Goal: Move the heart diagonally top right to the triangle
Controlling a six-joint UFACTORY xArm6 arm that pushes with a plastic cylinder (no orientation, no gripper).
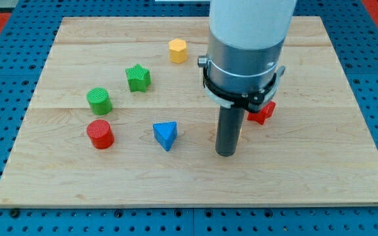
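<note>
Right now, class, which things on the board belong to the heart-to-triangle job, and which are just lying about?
Belonging to the job:
blue triangle
my tip, on the view's right of the triangle
heart: not clearly visible, perhaps hidden behind the rod

Just lying about:
red cylinder
green cylinder
green star
yellow hexagonal block
red star, partly behind the arm

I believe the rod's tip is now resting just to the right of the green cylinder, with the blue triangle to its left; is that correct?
Not quite. The camera view shows my tip nowhere near the green cylinder, which sits far off toward the view's left. The tip rests just to the right of the blue triangle, which is indeed to its left. The rod hides most of the yellow heart.
</note>
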